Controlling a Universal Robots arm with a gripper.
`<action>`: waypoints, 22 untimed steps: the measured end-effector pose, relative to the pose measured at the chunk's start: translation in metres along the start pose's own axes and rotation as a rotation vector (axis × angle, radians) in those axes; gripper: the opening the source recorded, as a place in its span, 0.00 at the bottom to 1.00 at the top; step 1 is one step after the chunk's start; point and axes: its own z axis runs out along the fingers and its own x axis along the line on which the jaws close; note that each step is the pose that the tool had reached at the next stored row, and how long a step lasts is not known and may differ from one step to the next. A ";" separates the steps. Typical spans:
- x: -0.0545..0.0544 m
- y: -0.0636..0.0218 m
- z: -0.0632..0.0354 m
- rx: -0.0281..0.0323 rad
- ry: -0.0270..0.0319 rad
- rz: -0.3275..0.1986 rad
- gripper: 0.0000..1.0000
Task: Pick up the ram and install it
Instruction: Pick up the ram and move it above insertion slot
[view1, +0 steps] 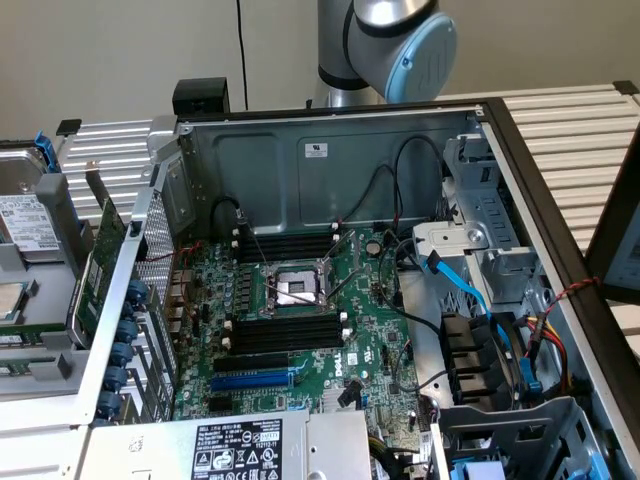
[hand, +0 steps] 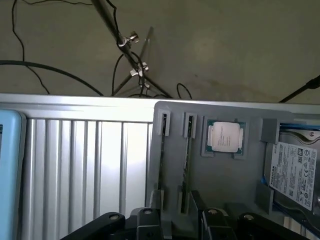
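The ram is seen standing on its edge in a groove of the gray holder, just beside the processor kept in the same holder, so it is judged not yet picked up. The gripper is placed at the holder's edge, its fingers spread apart and clamped on nothing. The black memory slots, apart from the holder, look empty, so both lifting and installing are left.

Headcount: the open case and the parts tray.
One arm, one case, one board, and on it one socket, two banks of black memory slots, far bank and near bank, plus one blue slot. Over on the tray: one CPU, one hard drive, two grooves, with one ram stick plainly seen; what sits in the other groove I can't make out.
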 end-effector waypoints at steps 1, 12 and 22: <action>0.001 0.0000 0.0018 -0.0001 0.0001 0.000 0.36; 0.009 -0.0014 0.0218 0.0016 0.0001 0.002 0.36; 0.010 -0.0051 0.0339 0.0043 0.0049 0.010 0.36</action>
